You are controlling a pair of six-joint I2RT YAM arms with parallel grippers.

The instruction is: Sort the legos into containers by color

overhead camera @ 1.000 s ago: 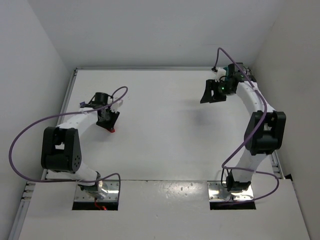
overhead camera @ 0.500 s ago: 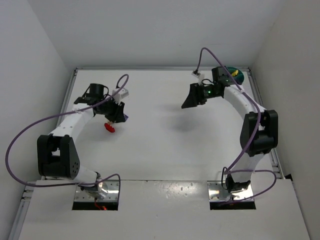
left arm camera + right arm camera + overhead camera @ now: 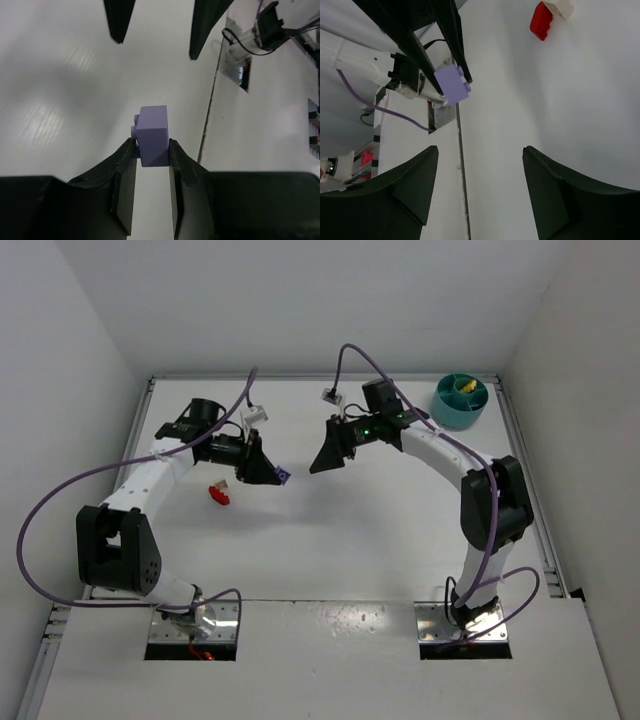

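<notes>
My left gripper (image 3: 272,474) is shut on a small purple lego (image 3: 284,477), held above the table's middle; in the left wrist view the lego (image 3: 152,134) sits pinched between the fingertips. My right gripper (image 3: 322,456) is open and empty, facing the left one a short gap away; in its view (image 3: 480,155) the purple lego (image 3: 452,85) hangs ahead of the jaws. A red lego (image 3: 218,494) and a whitish lego (image 3: 559,6) lie together on the table left of centre. The round teal tub (image 3: 447,412) stands at the back right with a yellow lego (image 3: 463,386) in one compartment.
White walls close the table on the left, back and right. Purple cables loop over both arms. The right gripper's two black fingers (image 3: 118,20) show at the top of the left wrist view.
My left gripper has moved right from beside the red lego toward the centre with the purple lego. My right arm has swung left from over the tub, uncovering it, to face the left gripper.
</notes>
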